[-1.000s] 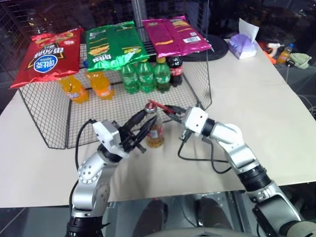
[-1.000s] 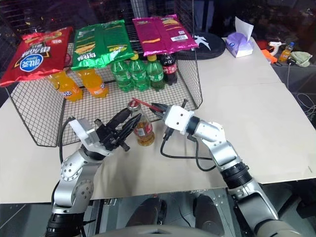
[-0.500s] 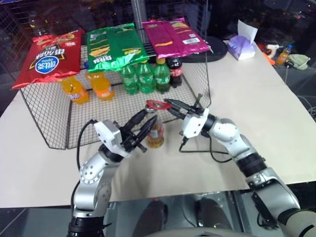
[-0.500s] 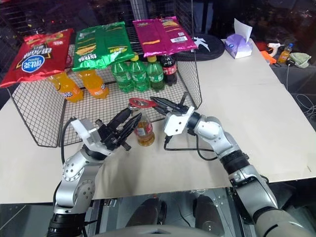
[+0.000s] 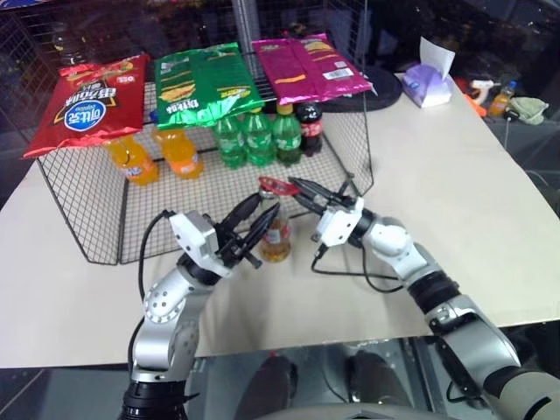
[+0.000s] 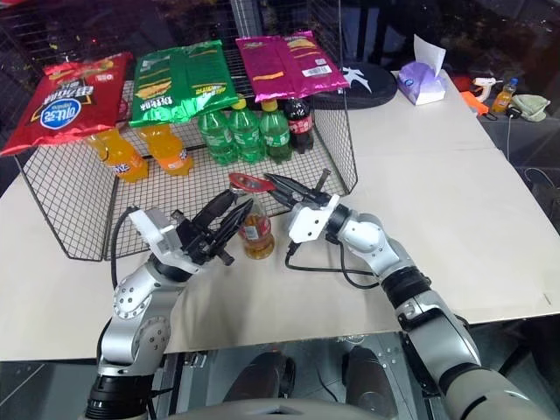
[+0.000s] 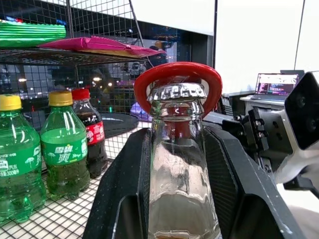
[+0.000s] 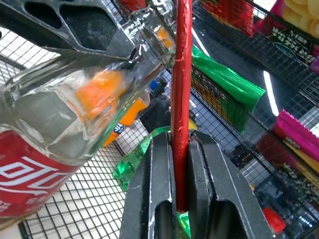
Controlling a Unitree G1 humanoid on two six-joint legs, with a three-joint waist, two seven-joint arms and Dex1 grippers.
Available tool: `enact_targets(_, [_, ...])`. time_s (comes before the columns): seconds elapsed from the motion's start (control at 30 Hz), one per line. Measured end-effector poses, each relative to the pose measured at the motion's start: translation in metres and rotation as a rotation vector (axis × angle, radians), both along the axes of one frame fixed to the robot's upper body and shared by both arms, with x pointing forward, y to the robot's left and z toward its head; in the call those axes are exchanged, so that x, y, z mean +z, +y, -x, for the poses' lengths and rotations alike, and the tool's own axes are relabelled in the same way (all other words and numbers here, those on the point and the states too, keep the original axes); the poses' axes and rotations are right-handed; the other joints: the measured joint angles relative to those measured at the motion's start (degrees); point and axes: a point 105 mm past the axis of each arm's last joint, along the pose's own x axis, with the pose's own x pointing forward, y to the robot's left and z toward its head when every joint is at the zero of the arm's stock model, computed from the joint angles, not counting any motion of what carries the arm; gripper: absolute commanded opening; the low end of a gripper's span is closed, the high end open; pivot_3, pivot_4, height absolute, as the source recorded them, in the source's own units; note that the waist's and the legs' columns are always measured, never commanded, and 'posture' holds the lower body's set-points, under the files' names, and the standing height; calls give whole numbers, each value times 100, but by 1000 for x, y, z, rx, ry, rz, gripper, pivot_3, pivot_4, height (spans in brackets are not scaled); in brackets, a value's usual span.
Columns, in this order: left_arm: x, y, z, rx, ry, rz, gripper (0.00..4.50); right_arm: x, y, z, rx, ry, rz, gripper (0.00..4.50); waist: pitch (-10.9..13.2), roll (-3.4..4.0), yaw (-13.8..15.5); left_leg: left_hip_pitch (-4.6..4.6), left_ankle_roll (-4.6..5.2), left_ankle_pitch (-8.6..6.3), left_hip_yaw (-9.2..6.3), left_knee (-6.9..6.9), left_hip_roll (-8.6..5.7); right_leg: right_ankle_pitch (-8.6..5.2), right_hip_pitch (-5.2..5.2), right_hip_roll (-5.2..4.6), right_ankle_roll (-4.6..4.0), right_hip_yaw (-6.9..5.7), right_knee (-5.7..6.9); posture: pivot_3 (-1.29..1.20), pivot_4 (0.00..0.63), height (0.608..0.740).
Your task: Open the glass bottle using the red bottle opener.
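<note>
While ring-headed flat red opener (image 7: 178, 79) caps clear glass btl (image 7: 179, 174)

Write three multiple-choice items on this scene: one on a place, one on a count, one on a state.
1. Where is the opener's ring?
A. at the bottle's cap
B. flat on the table
C. on the rack

2. How many green bottles stand in the rack?
A. one
B. three
C. five

3. The right gripper is:
A. open, empty
B. shut on the opener
C. shut on a bag

Answers: 1 A, the left wrist view shows the ring circling the cap. 2 B, three stand side by side. 3 B, its jaws pinch the red handle.
</note>
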Motion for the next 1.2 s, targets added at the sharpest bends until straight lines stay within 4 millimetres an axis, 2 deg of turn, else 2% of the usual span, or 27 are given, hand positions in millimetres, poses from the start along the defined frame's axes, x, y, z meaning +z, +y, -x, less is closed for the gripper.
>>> enact_targets(0.37, [0, 0, -2, 1, 2, 2, 1050, -2, 2, -1, 14, 26, -25, 0, 1, 3, -7, 18, 1, 0, -1, -2, 1, 0, 18, 2, 0, 0, 0, 0, 150, 740])
enact_targets(0.67, [0, -1, -4, -7, 0, -1, 1050, -4, 2, 0, 78, 184, -45, 0, 2, 5, -12, 17, 2, -1, -2, -4, 5, 0, 18, 2, -1, 0, -2, 0, 150, 740])
enact_targets(0.93, [0, -1, -4, -9, -2, -5, 1049, -2, 1, -1, 74, 140, -2, 0, 4, 8, -12, 18, 1, -1, -2, -8, 5, 0, 17, 2, -1, 0, -3, 0, 150, 740])
enact_targets(1.2, [0, 0, -3, -8, -3, -5, 1049, 4, -2, -4, 25, -38, 55, 0, 4, 9, -10, 27, 0, 0, 2, -19, 3, -1, 20, 2, -1, 3, -4, 0, 150, 740])
